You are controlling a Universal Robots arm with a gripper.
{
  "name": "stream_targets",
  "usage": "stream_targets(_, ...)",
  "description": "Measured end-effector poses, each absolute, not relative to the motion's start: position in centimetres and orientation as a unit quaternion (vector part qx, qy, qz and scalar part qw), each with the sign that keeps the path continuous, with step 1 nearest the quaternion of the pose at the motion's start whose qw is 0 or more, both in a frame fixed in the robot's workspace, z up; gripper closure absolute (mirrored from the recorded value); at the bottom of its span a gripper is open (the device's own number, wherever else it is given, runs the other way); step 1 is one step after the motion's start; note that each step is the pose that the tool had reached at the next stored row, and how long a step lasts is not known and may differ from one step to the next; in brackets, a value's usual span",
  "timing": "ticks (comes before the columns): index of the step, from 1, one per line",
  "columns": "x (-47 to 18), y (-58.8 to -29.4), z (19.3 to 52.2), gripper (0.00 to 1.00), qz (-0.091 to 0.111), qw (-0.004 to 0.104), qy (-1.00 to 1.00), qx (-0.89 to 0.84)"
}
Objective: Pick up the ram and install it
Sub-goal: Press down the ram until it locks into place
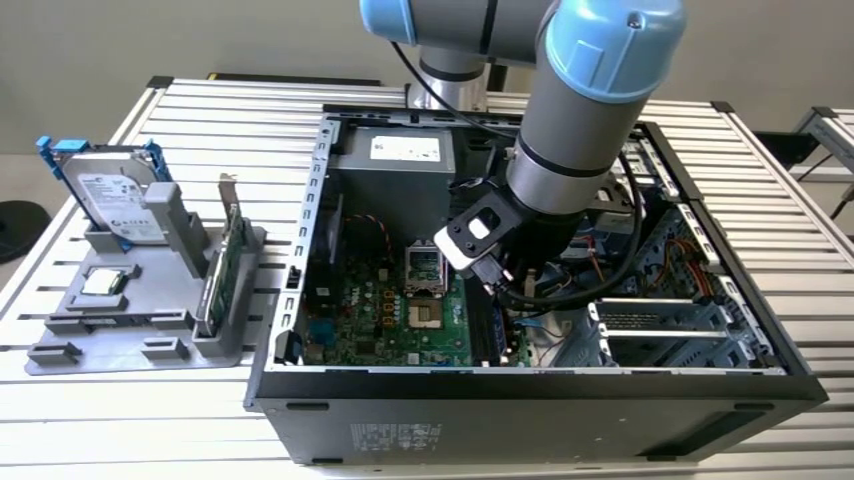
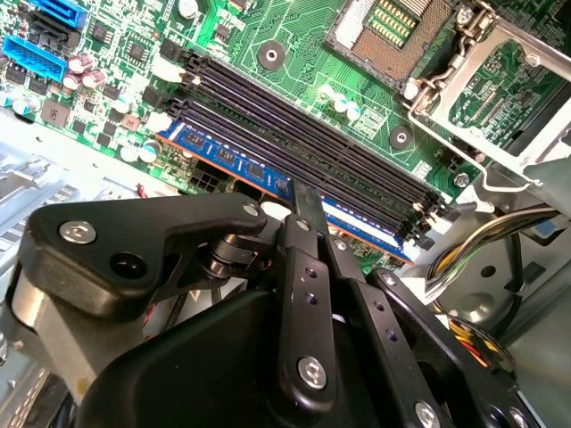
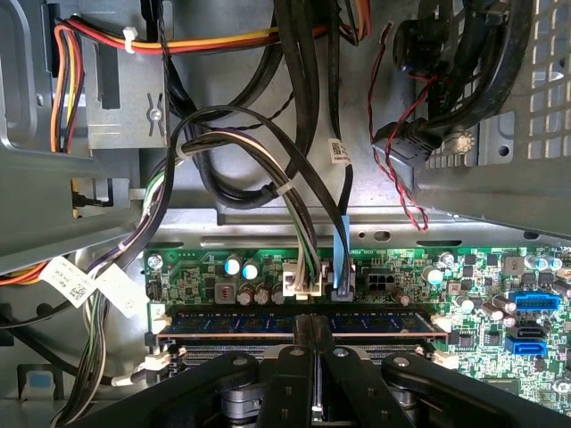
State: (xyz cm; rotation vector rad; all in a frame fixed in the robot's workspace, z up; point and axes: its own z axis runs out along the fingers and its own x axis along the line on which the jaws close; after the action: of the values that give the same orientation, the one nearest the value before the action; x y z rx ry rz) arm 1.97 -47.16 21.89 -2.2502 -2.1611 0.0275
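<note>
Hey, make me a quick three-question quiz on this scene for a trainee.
1. True or false: the ram lies on the grey holder outside the case.
2. What stands upright in that holder at the exterior view's left? A) hard drive B) fan C) keyboard
3. Fill in: in the first wrist view the tool sits right at the ___.

Key: 1 false, it is at the motherboard slots; 2 A; 3 ram.

Even, bright overhead light; soft shadows inside the case [image 1: 307, 200]; close gripper [image 2: 308, 209] parts blurred.
</note>
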Motion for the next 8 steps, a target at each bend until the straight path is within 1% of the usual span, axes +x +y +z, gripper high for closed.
stream_targets(8, 1.97, -47.16, 21.78, 1.0, 0.009, 0.011, -0.693, -0.721)
